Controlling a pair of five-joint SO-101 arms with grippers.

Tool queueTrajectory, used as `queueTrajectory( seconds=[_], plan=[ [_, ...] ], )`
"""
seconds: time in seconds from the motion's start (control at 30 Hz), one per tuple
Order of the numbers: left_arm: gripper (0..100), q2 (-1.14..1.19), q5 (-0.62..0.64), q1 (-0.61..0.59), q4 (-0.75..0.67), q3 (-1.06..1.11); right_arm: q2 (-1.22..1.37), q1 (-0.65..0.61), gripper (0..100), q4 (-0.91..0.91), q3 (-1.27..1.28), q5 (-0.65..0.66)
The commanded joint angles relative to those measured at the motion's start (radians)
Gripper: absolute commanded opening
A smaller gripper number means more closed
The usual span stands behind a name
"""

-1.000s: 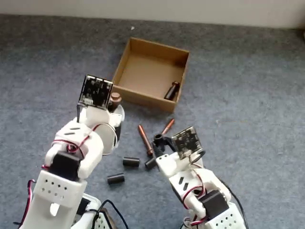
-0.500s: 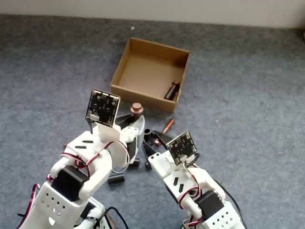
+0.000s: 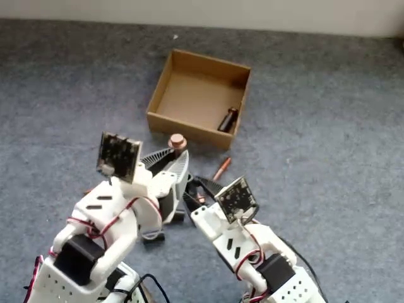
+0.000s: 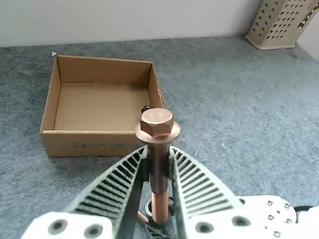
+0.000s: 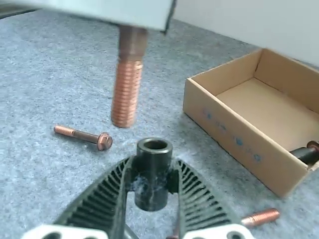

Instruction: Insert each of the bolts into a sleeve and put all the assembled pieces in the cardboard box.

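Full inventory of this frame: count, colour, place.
cardboard box: one, brown, open, on carpet beyond arms
assembled piece: one, black sleeve with copper bolt, inside box
loose bolts: three, copper, lying on carpet, two near box
loose sleeve: at least one, black, partly under left arm
perforated bin: one, beige, by wall
carpet: grey
left claw: shut on held bolt, copper, upright, head up
right claw: shut on held sleeve, black, upright, near that bolt's tip

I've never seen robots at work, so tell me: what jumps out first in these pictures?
A copper bolt stands head-up in the left claw, its threaded end hanging close to a black sleeve gripped by the right claw. Beyond them sits an open cardboard box with one assembled piece lying in a corner.
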Motion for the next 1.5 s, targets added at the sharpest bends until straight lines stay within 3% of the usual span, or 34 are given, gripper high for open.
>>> queueTrajectory(
  seconds=[0.0,0.23,0.63,1.47],
  plan=[
    [1,-0.085,0.008,0.007,-0.087,0.061,-0.018,-0.031,0.5,-0.031,0.018,0.005],
    [1,-0.153,0.014,-0.059,-0.153,0.151,-0.018,-0.048,0.5,-0.031,0.01,0.002],
    [1,-0.265,0.011,-0.053,-0.15,0.236,-0.018,-0.048,0.5,-0.082,0.008,0.0],
    [1,-0.268,0.0,-0.008,-0.15,0.294,-0.018,-0.036,0.5,-0.077,-0.062,0.0]
  ],
)
